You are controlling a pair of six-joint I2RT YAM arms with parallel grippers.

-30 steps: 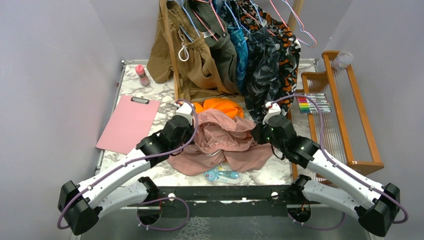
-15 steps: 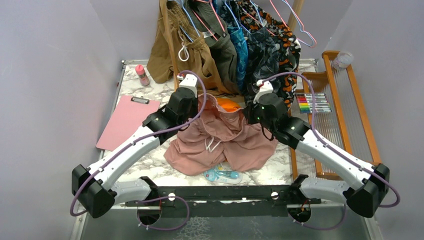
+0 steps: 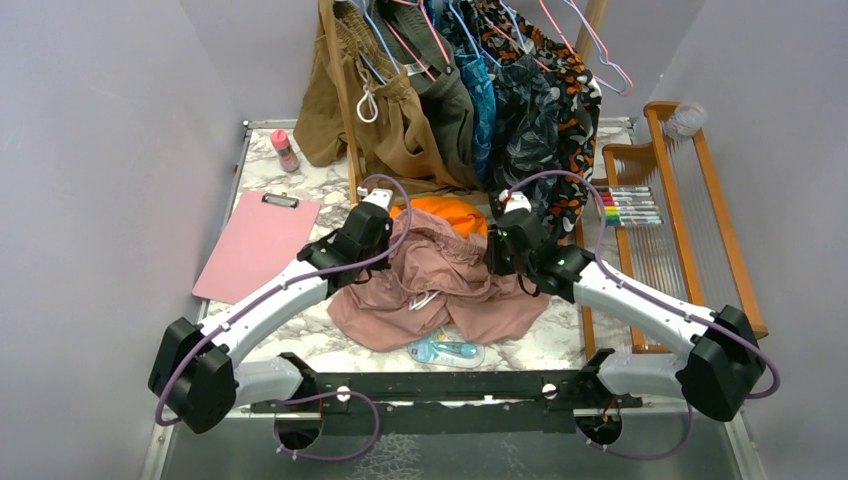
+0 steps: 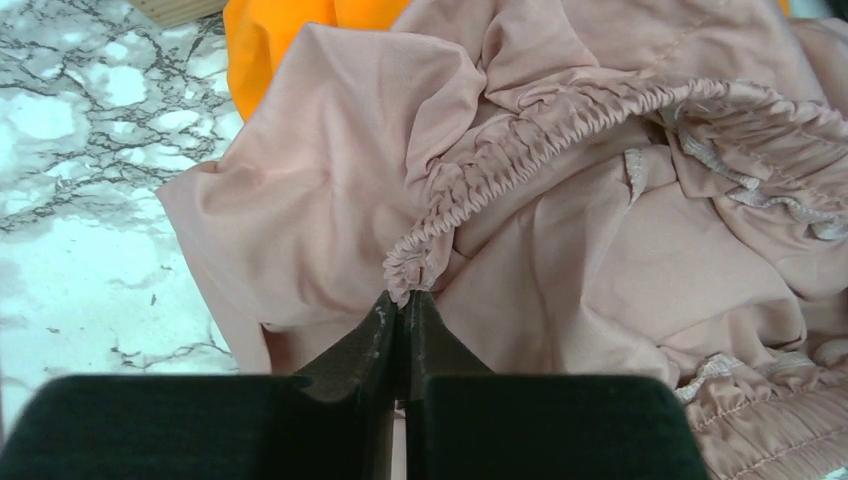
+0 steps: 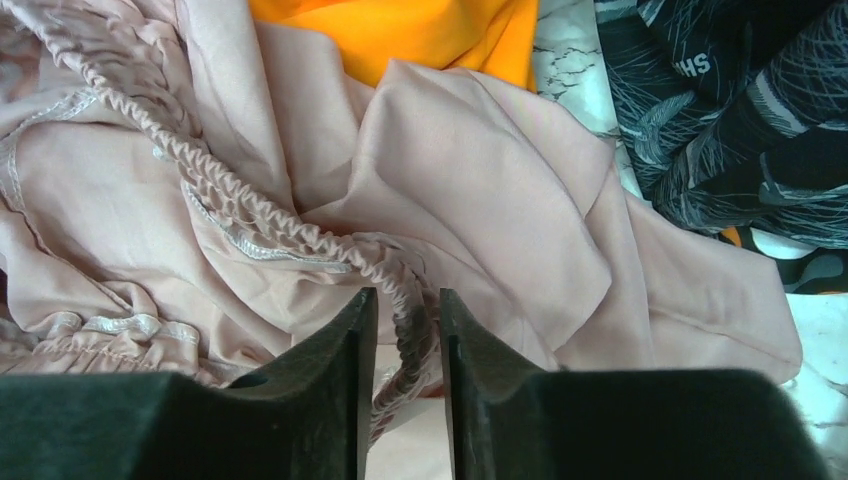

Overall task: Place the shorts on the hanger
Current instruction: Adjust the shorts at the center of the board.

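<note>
Status: left fingers [image 4: 401, 300] pinched shut on shorts [image 4: 560, 250] waistband; right fingers [image 5: 400, 305] straddle it, grip unclear. Shorts heaped on tabletop [image 3: 290, 190]; hanging not started.

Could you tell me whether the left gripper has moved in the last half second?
Yes. The left gripper came down a little, staying beside the pink clipboard.

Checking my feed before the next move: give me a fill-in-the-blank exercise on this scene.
The left gripper pinches the pink shorts by their gathered ___.
The cloth lying just behind the shorts is bright ___.
The pink clipboard lies on the robot's ___ side.
Missing words: waistband; orange; left.
</note>
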